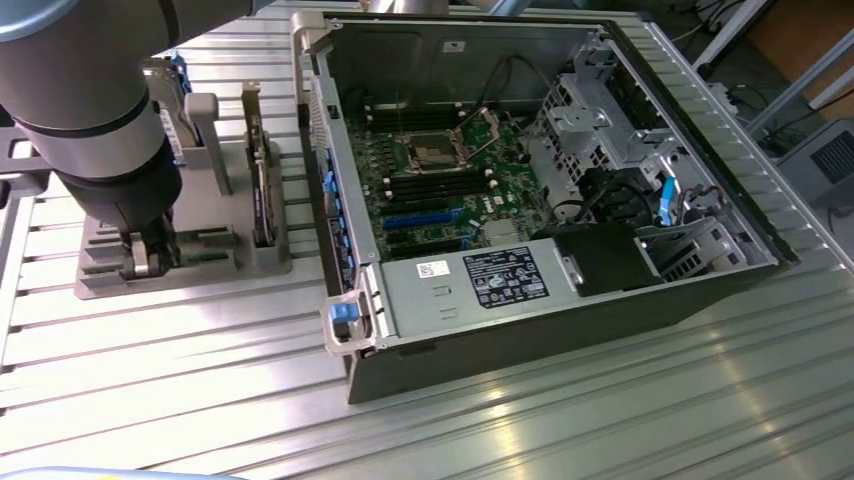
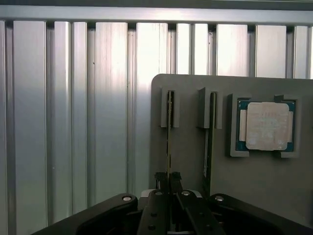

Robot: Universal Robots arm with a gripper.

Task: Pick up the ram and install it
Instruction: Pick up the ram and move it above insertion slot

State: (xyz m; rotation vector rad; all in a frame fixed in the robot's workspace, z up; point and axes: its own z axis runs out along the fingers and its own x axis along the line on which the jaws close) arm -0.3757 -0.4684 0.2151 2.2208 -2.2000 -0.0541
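Ribbed metal table [image 1: 534, 420] with an open computer case [image 1: 534, 335] on it. Grey holder [image 2: 190, 93] is at the exterior view's left of the case. Ram [image 2: 169, 132] stands on edge in a holder slot, claw [image 2: 169, 180] clamped on it. Processor [image 2: 266, 126] lies flat in its own pocket.

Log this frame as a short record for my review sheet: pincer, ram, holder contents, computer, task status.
pincer: shut on the ram's edge
ram: upright, edge-on, seated in a slot of the grey holder
other holder contents: second card upright in the neighbouring slot; processor flat in its square pocket
computer case: open, to the exterior view's right of the holder
task status: ram gripped, not yet lifted out or installed
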